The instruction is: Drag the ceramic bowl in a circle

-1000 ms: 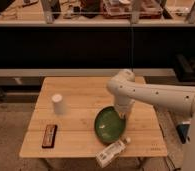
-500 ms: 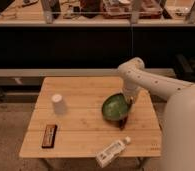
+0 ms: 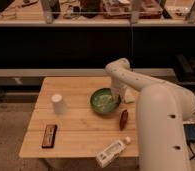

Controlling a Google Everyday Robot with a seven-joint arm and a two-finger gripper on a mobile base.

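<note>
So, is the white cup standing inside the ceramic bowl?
No, the white cup stands alone on the table's left side, apart from the ceramic bowl, whose right rim the end effector meets.

A light wooden table (image 3: 81,127) lies below the gripper (image 3: 116,96). A small white cup (image 3: 57,103) stands well to the left of the gripper. A dark rectangular device (image 3: 49,136) lies nearer the camera, far to its left. A reddish-brown oblong object (image 3: 123,119) rests just below it. A white bottle (image 3: 112,152) lies on its side at the near table edge.
</note>
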